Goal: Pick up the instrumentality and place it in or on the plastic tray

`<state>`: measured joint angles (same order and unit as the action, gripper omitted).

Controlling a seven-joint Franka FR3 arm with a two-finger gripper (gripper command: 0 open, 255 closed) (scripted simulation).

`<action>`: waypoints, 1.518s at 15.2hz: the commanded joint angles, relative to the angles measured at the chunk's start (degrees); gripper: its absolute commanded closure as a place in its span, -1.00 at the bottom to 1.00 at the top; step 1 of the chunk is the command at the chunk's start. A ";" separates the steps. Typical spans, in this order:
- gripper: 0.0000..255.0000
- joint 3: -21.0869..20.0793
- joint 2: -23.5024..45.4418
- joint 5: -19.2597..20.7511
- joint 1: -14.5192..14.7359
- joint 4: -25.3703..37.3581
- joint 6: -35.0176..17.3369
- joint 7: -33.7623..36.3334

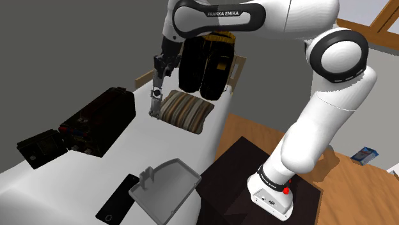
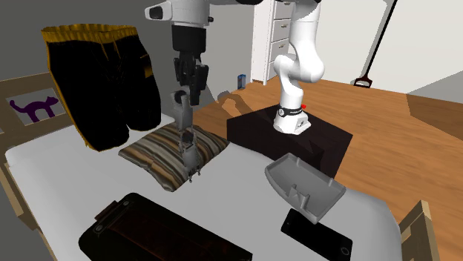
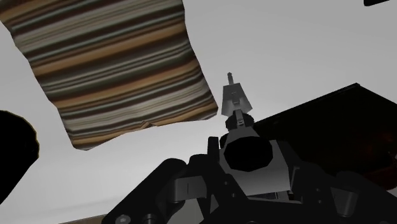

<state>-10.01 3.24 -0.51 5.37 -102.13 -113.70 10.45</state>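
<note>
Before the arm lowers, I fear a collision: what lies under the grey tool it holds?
The white bed surface, right beside the brown-striped cushion; the slender grey tool itself hides the spot directly beneath.

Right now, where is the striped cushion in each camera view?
Shoulder view: striped cushion left of centre, on the white surface.
Second exterior view: cushion left of centre.
Wrist view: cushion just past the grey tool.
Shared landmark: the grey tool, held by the gripper.
</note>
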 commanded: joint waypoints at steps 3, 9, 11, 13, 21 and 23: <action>1.00 -0.01 0.05 0.02 0.01 3.28 3.22 0.05; 1.00 -0.03 0.30 0.09 0.04 8.21 7.91 0.15; 1.00 -0.04 0.49 0.13 0.06 10.01 9.51 0.20; 1.00 -0.06 0.75 0.19 0.09 11.88 11.13 0.25; 1.00 -2.29 -8.07 -0.88 2.33 6.31 14.16 4.75; 1.00 -3.13 -10.74 -1.32 3.11 4.68 15.10 6.34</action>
<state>-12.95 -5.40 -1.42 8.25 -95.93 -99.14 16.34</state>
